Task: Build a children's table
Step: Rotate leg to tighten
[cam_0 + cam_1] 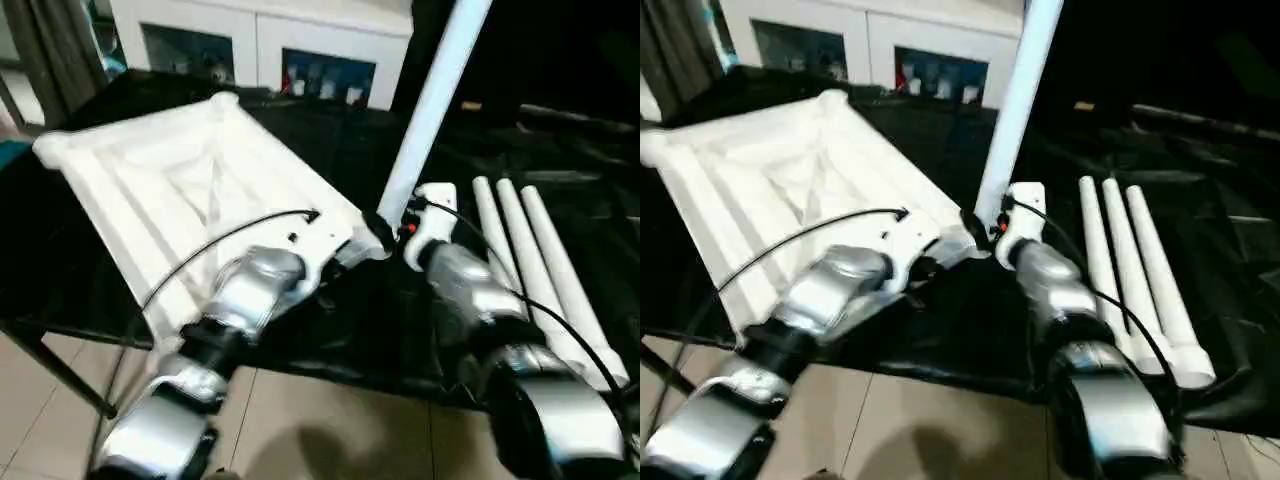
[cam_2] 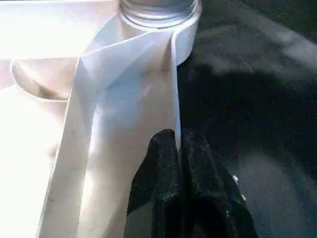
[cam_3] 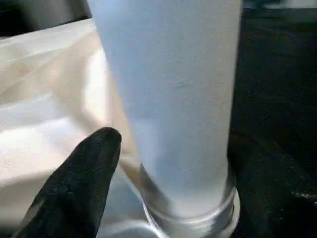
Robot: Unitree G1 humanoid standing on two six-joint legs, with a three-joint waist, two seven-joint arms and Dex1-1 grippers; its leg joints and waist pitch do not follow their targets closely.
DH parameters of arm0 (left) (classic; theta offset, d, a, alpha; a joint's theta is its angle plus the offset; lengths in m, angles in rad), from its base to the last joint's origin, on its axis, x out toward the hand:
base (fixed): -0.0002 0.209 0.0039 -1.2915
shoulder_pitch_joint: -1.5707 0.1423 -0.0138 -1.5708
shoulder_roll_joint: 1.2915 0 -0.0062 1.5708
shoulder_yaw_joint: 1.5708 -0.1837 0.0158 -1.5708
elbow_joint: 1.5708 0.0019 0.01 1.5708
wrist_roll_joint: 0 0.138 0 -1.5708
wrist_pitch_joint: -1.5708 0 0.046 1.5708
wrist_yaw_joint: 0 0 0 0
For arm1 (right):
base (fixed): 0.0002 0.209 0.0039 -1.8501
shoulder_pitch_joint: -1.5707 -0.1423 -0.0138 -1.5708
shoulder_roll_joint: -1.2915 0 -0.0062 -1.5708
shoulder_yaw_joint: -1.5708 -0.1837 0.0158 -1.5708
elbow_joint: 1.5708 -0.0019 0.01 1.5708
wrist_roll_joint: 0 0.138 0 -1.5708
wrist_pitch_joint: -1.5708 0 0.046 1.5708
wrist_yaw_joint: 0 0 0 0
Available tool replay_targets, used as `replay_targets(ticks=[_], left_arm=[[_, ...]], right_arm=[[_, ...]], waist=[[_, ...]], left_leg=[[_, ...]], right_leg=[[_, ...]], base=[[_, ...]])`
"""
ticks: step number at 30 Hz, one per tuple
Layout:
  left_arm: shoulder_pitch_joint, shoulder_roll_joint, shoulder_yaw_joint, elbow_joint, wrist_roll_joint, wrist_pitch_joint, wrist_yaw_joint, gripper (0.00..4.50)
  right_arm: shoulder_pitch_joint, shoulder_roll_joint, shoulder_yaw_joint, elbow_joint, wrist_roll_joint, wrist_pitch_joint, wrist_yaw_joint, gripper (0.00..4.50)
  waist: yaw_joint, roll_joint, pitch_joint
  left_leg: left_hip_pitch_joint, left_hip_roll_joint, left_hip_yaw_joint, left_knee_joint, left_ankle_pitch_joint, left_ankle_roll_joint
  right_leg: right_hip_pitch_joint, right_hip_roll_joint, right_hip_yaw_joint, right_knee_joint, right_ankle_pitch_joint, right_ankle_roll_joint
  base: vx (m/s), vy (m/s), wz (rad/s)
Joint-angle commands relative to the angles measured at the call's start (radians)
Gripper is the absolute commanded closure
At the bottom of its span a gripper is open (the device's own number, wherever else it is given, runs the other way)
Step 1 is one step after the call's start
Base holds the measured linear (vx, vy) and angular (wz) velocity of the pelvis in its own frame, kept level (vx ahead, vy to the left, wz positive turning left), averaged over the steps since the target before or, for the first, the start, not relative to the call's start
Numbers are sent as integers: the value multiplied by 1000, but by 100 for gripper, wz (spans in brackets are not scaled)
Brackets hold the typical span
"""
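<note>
Children's table top [image 1: 170,190] lies upside down on the black-draped table [image 1: 330,330], ribbed underside facing up, its near corner just by the robot's two wrists. One leg [image 1: 432,105] already stands in that corner's socket [image 2: 157,15], rising tall and leaning slightly away toward the white cabinet [image 1: 260,40] at the back. Three more legs [image 1: 530,260] lie side by side on the black cloth to the right of the top, well apart from it and untouched, and the far corner sockets look empty, so by my reading roughly a quarter of the leg fitting is done and three legs remain to be picked up and seated. Whether the standing leg is pushed fully home I cannot tell; in the right wrist view its base sits inside the socket ring but the depth is hidden. The left gripper [image 2: 177,141] has its black fingers pressed together, pinching the thin edge wall of the top close to the filled socket and steadying it. The right gripper [image 3: 163,148] is spread around the leg near its base, one finger [image 3: 91,163] standing clear of the tube rather than clamping it
</note>
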Motion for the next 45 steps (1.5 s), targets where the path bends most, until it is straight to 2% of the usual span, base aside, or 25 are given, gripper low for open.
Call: replay_targets(ticks=[1, 2, 4, 5, 6, 8, 10, 11, 12, 14, 15, 18, 19, 21, 23, 26, 31, 38, 39, 43, 44, 45], left_arm=[[12, 2, -32, -38, -42, -75, -92, 450], [21, 21, -39, -48, -52, -107, -133, 450], [37, 45, -44, -74, -78, -154, -202, 450], [41, 50, -43, -80, -87, -164, -220, 450], [50, 61, -42, -96, -107, -191, -261, 450], [55, 68, -42, -105, -120, -210, -289, 450], [72, 105, -49, -142, -151, -254, -380, 450], [72, 105, -49, -142, -152, -256, -381, 450], [75, 110, -45, -145, -156, -272, -391, 450], [77, 112, -43, -146, -154, -281, -391, 450], [77, 112, -40, -143, -148, -300, -380, 450], [76, 104, -23, -120, -136, -318, -366, 450], [75, 100, -19, -112, -133, -324, -360, 423], [73, 107, -26, -99, -121, -330, -361, 395], [71, 111, -32, -88, -110, -338, -360, 387], [65, 116, -39, -67, -95, -337, -365, 387], [58, 137, -66, -19, -62, -379, -373, 387], [40, 168, -66, -3, -34, -405, -353, 387], [37, 169, -58, -6, -37, -404, -347, 368], [35, 173, -39, -30, -64, -388, -355, 351], [36, 176, -38, -38, -66, -389, -359, 332], [39, 179, -39, -43, -66, -387, -363, 332]], right_arm=[[57, -32, 78, -128, 11, 72, 143, 56], [96, -65, 110, -198, 14, 89, 201, 56], [138, -104, 134, -264, 14, 102, 257, 56], [148, -114, 139, -280, 13, 106, 273, 56], [165, -132, 145, -305, 12, 109, 299, 56], [174, -143, 148, -320, 10, 111, 315, 56], [216, -185, 159, -400, 11, 132, 358, 56], [218, -187, 160, -404, 11, 133, 359, 56], [235, -201, 167, -437, 12, 147, 368, 56], [250, -212, 173, -464, 13, 159, 375, 56], [257, -217, 176, -474, 11, 164, 376, 56], [276, -222, 179, -489, -1, 167, 379, 56], [278, -222, 179, -488, -3, 166, 377, 51], [286, -222, 175, -501, 1, 173, 372, 50], [290, -222, 173, -512, 6, 181, 368, 50], [298, -221, 165, -526, 17, 196, 361, 50], [311, -219, 159, -529, 18, 194, 349, 50], [321, -223, 151, -534, 19, 195, 342, 50], [324, -224, 151, -534, 20, 194, 343, 50], [335, -230, 147, -541, 24, 191, 345, 50], [340, -232, 146, -546, 27, 191, 346, 50], [345, -235, 145, -550, 29, 192, 348, 50]], waist=[[4, 6, -61], [9, -1, -61], [13, 0, -58], [14, -1, -55], [14, -1, -55], [15, 1, -50], [16, 4, -49], [20, 4, -50], [17, 3, -49], [25, 4, -51], [25, 2, -51], [24, 5, -52], [25, 5, -54], [31, 8, -57], [27, 9, -59], [17, 5, -60], [14, 8, -58], [16, 8, -60], [16, 5, -60], [17, 6, -59], [19, 3, -59], [19, 3, -58]], left_leg=[[4, 40, -6, -39, 102, 181], [4, 38, -6, -35, 107, 192], [3, 42, -5, -37, 83, 193], [4, 44, -5, -43, 27, 167], [4, 44, -5, -43, 27, 167], [6, 46, -4, -49, -34, 126], [7, 47, -3, -51, -60, 103], [10, 49, -2, -51, -60, 97], [7, 48, -3, -53, -58, 98], [13, 47, 1, -49, -32, 105], [5, 45, 0, -49, -25, 107], [5, 44, 0, -48, -29, 101], [6, 44, 0, -47, -31, 99], [5, 44, 1, -44, -21, 98], [3, 46, -2, -43, 2, 100], [1, 44, -3, -40, 17, 109], [4, 44, -2, -40, -17, 102], [5, 45, -2, -39, -12, 94], [6, 45, -2, -39, -13, 94], [4, 45, -2, -38, -16, 90], [3, 44, -1, -38, -17, 88], [4, 45, -2, -38, -20, 87]], right_leg=[[60, -67, 60, -47, 264, -265], [65, -65, 59, -49, 263, -268], [62, -69, 59, -51, 227, -270], [61, -72, 59, -59, 130, -265], [61, -72, 59, -59, 130, -265], [57, -73, 61, -69, 22, -246], [56, -74, 62, -73, -17, -238], [56, -74, 65, -71, -6, -230], [55, -73, 64, -70, -1, -230], [52, -70, 65, -65, 42, -233], [57, -70, 63, -64, 47, -230], [56, -71, 63, -65, 35, -222], [55, -71, 63, -64, 34, -222], [57, -73, 64, -61, 61, -230], [57, -70, 61, -53, 116, -243], [61, -70, 61, -49, 158, -250], [60, -70, 62, -55, 111, -243], [61, -71, 62, -50, 133, -251], [61, -71, 62, -50, 131, -251], [61, -72, 62, -50, 120, -252], [61, -72, 62, -49, 113, -250], [61, -73, 62, -50, 108, -248]], base=[[0, 0, 0], [0, 0, 0], [0, 0, 0], [0, 0, 0], [0, 0, 0], [0, 0, 0], [0, 0, 0], [0, 0, 0], [0, 0, 0], [0, 0, 0], [0, 0, 0], [0, 0, 0], [0, 0, 0], [0, 0, 0], [0, 0, 0], [0, 0, 0], [0, 0, 0], [0, 0, 0], [0, 0, 0], [0, 0, 0], [0, 0, 0], [0, 0, 0]])
